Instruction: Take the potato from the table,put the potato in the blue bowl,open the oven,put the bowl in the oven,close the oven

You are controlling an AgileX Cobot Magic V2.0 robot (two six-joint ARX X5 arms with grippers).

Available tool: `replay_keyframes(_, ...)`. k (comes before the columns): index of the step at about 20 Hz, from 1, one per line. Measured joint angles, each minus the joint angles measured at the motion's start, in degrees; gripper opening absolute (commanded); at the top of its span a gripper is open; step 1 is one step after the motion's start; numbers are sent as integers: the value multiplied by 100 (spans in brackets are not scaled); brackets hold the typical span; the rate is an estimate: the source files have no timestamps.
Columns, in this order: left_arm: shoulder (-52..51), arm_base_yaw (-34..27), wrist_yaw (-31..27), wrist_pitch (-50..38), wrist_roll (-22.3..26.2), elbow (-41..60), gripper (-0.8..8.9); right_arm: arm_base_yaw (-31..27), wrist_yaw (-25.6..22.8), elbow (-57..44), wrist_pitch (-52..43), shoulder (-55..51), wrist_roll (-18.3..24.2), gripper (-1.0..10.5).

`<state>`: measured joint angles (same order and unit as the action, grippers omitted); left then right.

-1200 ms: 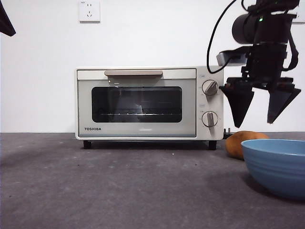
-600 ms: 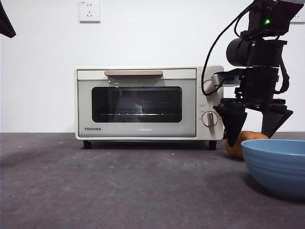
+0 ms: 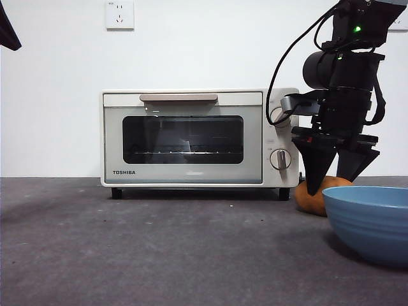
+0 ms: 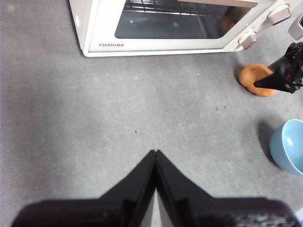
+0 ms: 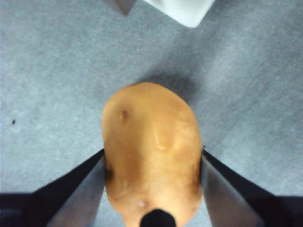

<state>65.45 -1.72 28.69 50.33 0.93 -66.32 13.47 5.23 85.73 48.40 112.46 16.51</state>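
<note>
The orange-brown potato (image 3: 310,199) lies on the dark grey table (image 3: 159,248) to the right of the oven (image 3: 191,137), just behind the blue bowl (image 3: 373,220). My right gripper (image 3: 330,186) has come down over it. In the right wrist view its two jaws press against both flanks of the potato (image 5: 151,146). The oven door is closed. My left gripper (image 4: 156,152) hovers shut and empty over bare table in front of the oven (image 4: 165,23). That view also shows the potato (image 4: 253,75) and the bowl (image 4: 289,146).
A wall socket (image 3: 120,14) sits on the white wall above the oven. The left arm shows only as a black tip (image 3: 7,29) at the upper left corner of the front view. The right arm's cable loops in front of the oven's knobs (image 3: 279,159).
My right gripper dropped from just above the potato down to it, and its jaws drew together onto the potato's sides. The left arm stayed still.
</note>
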Motion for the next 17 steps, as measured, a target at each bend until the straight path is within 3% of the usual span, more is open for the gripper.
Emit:
replay_keyframes(10,0,0,0,2,0,0,-5,0,17,649,1296,-494,-221,60)
replay_keyframes(17,0,0,0,144,0,0,-5,0,17,1126,2728,-1488,-782,59)
